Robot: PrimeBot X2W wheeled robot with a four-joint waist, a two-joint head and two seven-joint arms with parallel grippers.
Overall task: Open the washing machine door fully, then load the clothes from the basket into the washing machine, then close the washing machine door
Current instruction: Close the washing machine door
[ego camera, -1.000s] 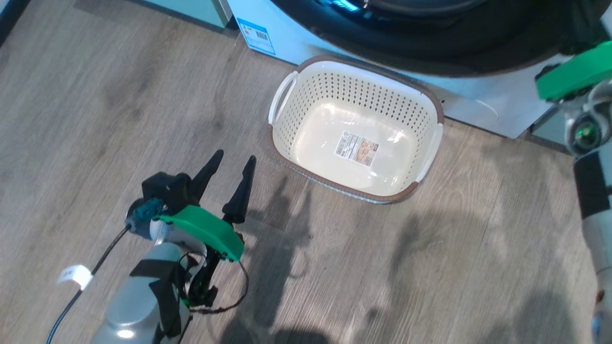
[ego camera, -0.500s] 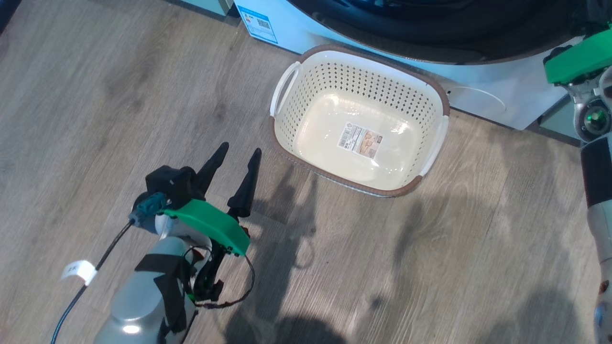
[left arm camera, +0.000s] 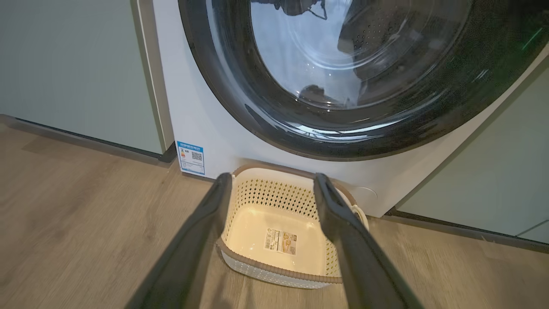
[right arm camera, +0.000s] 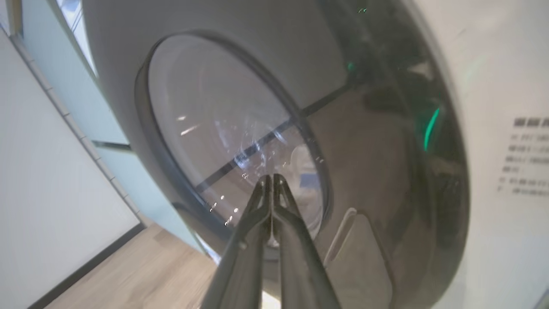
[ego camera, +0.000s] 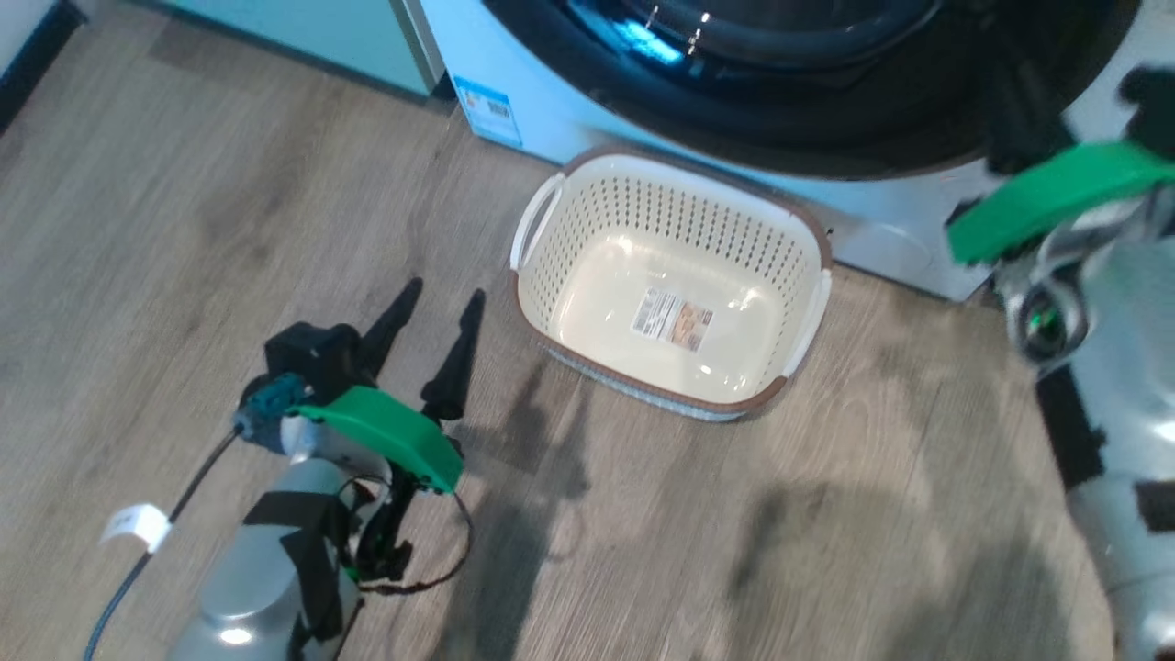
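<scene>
We log our left hand [ego camera: 444, 290] low over the wood floor [ego camera: 184, 229], fingers spread apart, near the basket [ego camera: 670, 216]. The basket sits on the floor in front of the washing machine [ego camera: 551, 110], under the washing machine door [left arm camera: 343, 86], which lies flush. Our right hand [right arm camera: 271, 177], fingers pressed together, points at its glass.

Bright light is glaring off the washing machine door [ego camera: 780, 138] behind the basket [ego camera: 661, 216], soft shadows are pooling on the floor [ego camera: 643, 514] before it, and blur is smearing things right of it.
</scene>
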